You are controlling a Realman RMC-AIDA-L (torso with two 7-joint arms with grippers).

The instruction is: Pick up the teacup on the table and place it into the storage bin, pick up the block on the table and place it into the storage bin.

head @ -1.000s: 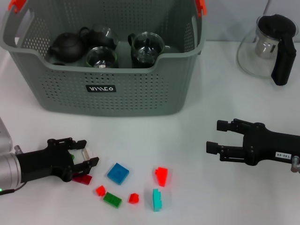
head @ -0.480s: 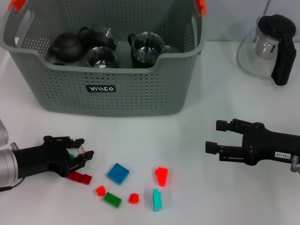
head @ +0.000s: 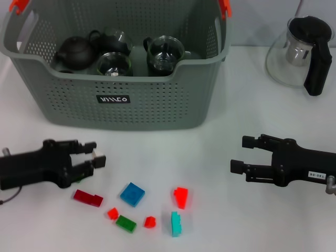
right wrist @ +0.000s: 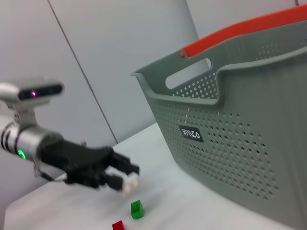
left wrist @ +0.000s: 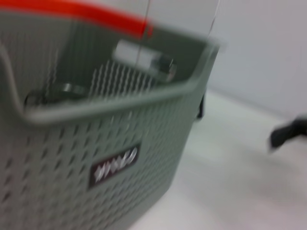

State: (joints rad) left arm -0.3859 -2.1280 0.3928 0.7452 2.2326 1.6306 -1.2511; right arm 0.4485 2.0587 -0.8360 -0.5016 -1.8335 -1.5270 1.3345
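Storage bin (head: pixel 121 100), grey and perforated with orange-red clips (head: pixel 224 7) on its rim, is standing at the far middle of a white table (head: pixel 220 152) in the head view, holding a dark teapot (head: pixel 75 52) and several glass teacups (head: pixel 164 52). A glass teapot with a black handle (head: pixel 302 52) is sitting well apart at the far right. Coloured blocks are lying scattered on the near table: a dark red block (head: pixel 87 198), a blue block (head: pixel 132 193), a green block (head: pixel 126 223) and a teal block (head: pixel 176 223) among them. The left gripper (head: pixel 93 160) is hovering at the near left, just above and beside the dark red block, its jaws slightly apart with something small and pale between the tips; whether it is gripping that, I cannot tell. The right gripper (head: pixel 242 154) is hanging at the near right with jaws wide apart and empty. In the left wrist view, the bin's wall (left wrist: pixel 96 158) and black label (left wrist: pixel 114 164) are filling the frame before a pale wall. In the right wrist view, the left gripper (right wrist: pixel 127 176) is poised over the table above a small green block (right wrist: pixel 136 209), beside the bin (right wrist: pixel 230 143), with grey room panels behind.
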